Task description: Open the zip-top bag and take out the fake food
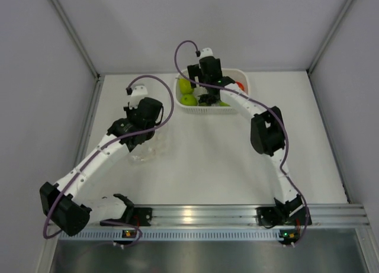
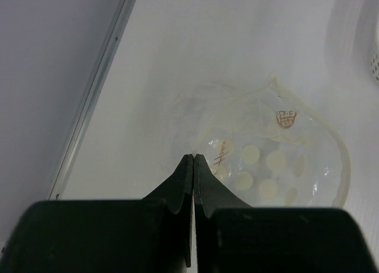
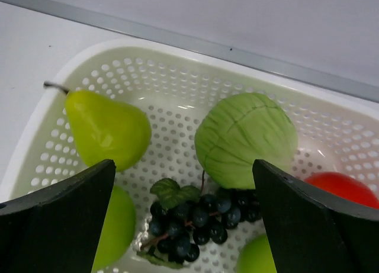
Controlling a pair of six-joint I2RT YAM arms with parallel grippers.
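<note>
Since the zip-top bag (image 2: 266, 148) lies on the worktop (image 1: 207, 166) looking empty, with the fake food (image 3: 243, 140) in the white basket (image 3: 177, 77), I'd say we're finishing. Right pincer (image 3: 183, 187) gapes wide over the grapes (image 3: 195, 219), left pincer (image 2: 194, 161) is pressed together at the bag's edge. Next: lift clear.

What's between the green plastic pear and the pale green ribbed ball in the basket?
Right wrist view: only bare floor of the white perforated plastic basket separates the green plastic pear from the pale green ribbed ball.
</note>
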